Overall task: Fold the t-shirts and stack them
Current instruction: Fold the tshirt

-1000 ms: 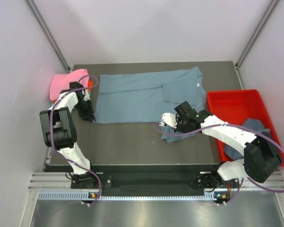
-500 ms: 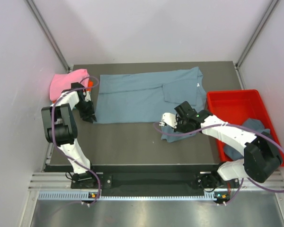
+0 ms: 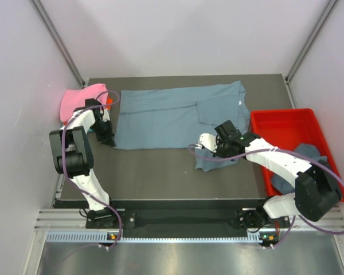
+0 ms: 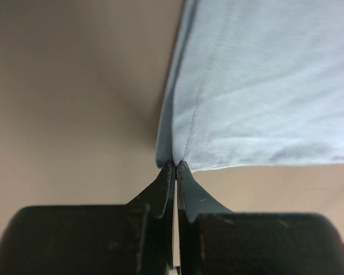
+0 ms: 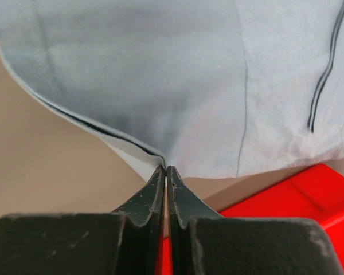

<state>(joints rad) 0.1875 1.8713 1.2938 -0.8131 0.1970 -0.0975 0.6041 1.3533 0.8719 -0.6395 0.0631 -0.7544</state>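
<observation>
A slate blue-grey t-shirt [image 3: 172, 114] lies spread across the back of the table, with its right part folded toward the front. My left gripper [image 3: 110, 141] is shut on the shirt's near left corner; the left wrist view shows the fingertips [image 4: 176, 164] pinching the cloth [image 4: 264, 86] at its corner. My right gripper [image 3: 208, 150] is shut on the hem of the same shirt's near right flap, and in the right wrist view the jaws [image 5: 165, 168] clamp the doubled edge [image 5: 160, 74]. A pink t-shirt [image 3: 80, 100] lies folded at the back left, with a bit of orange [image 3: 109, 102] beside it.
A shallow red tray [image 3: 286, 123] stands on the right, also seen under the right gripper [image 5: 298, 195]. Another blue-grey shirt [image 3: 307, 157] lies crumpled in it. White walls close in on the left and right.
The left jaws, open a moment ago, have closed on the shirt's corner. The right gripper has shifted slightly back and right with the hem.
</observation>
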